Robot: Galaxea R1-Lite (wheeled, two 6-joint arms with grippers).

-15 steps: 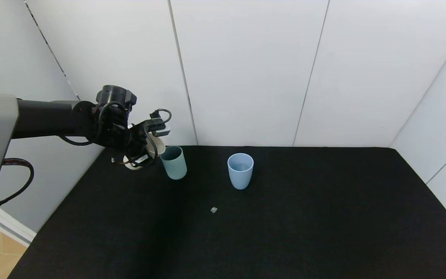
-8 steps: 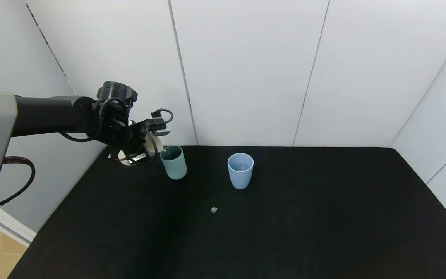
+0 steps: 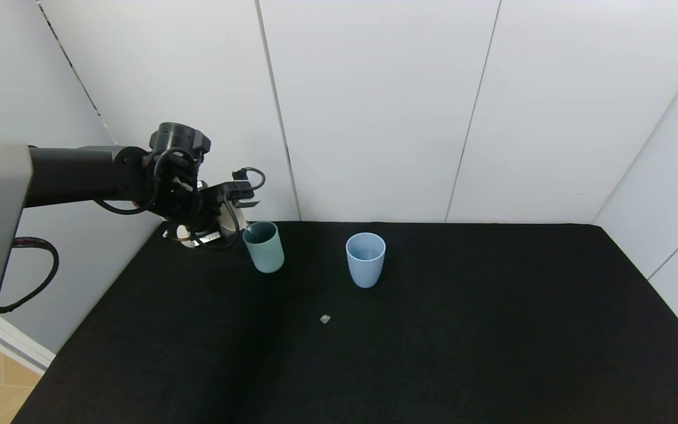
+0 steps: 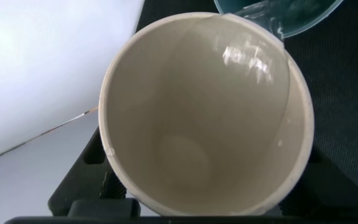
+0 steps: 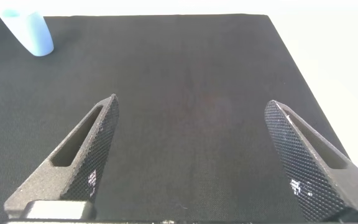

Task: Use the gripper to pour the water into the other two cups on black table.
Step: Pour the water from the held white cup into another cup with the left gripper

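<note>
My left gripper is shut on the cream-white cup and holds it tipped steeply over, mouth towards the teal-green cup, at the black table's far left. In the left wrist view I look into the cream cup; a thin stream of water runs off its lip into the teal cup's mouth. The black fingers flank the cup. The light blue cup stands upright to the right of the teal one. My right gripper is open and empty above bare table, with the blue cup far off.
A small pale scrap lies on the table in front of the two cups. White wall panels stand right behind the cups. The table's left edge runs close under my left arm.
My left gripper has turned the cream cup further over towards the teal cup, and its base has risen. The teal and blue cups have not moved.
</note>
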